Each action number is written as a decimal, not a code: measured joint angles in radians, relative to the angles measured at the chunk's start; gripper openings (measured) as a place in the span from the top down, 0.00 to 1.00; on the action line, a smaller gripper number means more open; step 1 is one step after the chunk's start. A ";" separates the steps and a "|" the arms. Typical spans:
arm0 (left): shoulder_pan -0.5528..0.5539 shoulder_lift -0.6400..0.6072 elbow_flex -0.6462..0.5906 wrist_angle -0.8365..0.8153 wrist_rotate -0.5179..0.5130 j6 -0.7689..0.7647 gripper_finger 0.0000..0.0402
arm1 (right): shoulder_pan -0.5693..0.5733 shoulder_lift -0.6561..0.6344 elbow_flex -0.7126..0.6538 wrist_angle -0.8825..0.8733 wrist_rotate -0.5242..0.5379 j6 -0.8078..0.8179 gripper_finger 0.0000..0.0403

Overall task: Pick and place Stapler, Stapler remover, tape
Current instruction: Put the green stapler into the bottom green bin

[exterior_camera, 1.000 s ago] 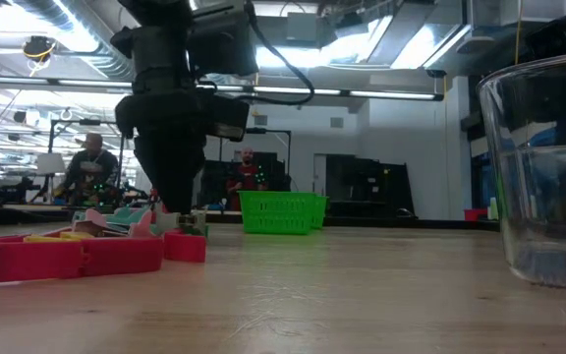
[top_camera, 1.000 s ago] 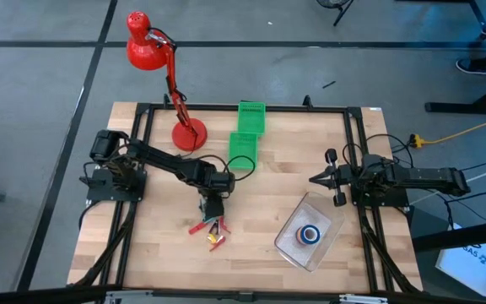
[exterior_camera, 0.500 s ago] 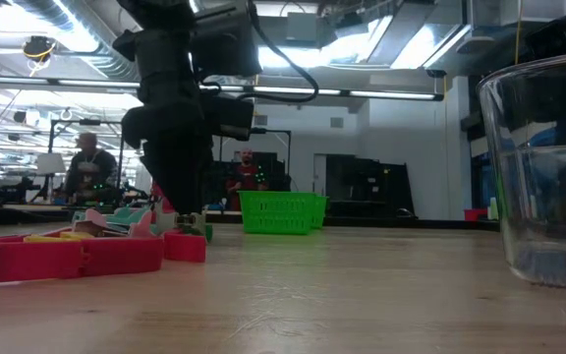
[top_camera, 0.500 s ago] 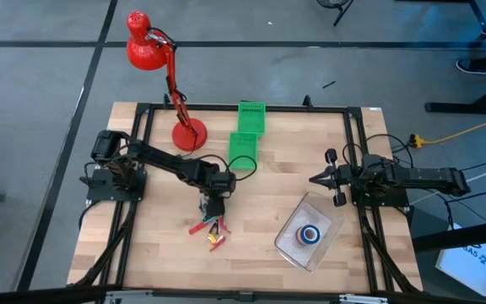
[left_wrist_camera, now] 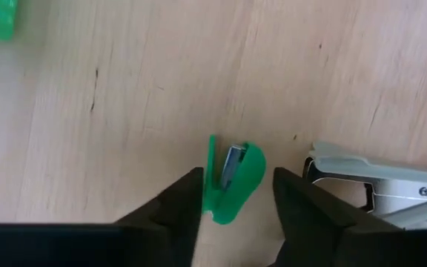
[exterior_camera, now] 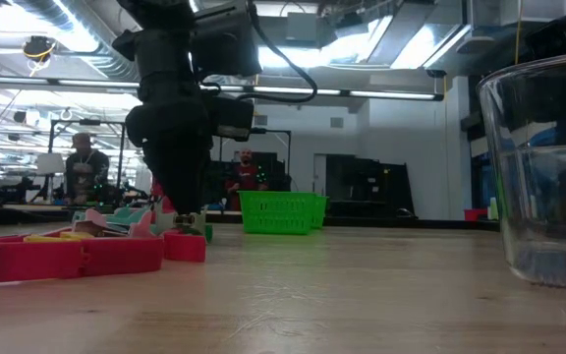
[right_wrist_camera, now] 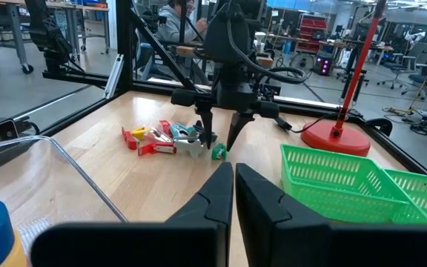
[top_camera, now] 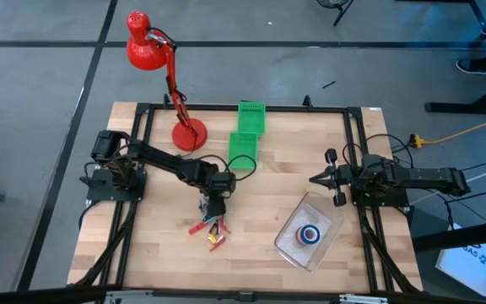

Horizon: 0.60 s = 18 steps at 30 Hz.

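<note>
A blue tape roll [top_camera: 310, 235] is seen inside the clear container [top_camera: 327, 225] at the table's near right. Farther in, the left gripper [left_wrist_camera: 236, 194] is lowered with its fingers parted around a small green staple remover [left_wrist_camera: 231, 179], just beside the red stapler [top_camera: 202, 227] and its cluster. The right gripper [right_wrist_camera: 233, 172] is held with fingers pressed together, empty, at the right side. Green baskets [top_camera: 247, 129] are set beyond.

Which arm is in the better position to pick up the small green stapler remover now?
The left arm. Its end effector is open with the green stapler remover between its fingers. The right end effector is shut and waits at the table's right side, far from it.
</note>
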<state>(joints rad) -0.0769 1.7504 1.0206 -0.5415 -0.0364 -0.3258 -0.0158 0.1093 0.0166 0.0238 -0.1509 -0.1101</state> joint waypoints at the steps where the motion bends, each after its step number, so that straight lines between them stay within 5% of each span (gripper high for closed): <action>1: 0.000 0.000 0.000 0.000 -0.002 -0.009 0.64 | 0.000 0.000 0.000 0.000 0.000 0.000 0.95; 10: -0.001 -0.004 0.003 0.038 -0.005 -0.045 0.97 | 0.000 0.000 0.000 0.000 0.000 0.000 0.95; 18: 0.002 0.001 0.000 0.123 -0.026 -0.107 1.00 | 0.000 0.000 0.000 0.000 0.000 0.000 0.95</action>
<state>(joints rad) -0.0745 1.7515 1.0203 -0.4185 -0.0620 -0.4324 -0.0158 0.1089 0.0166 0.0242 -0.1509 -0.1101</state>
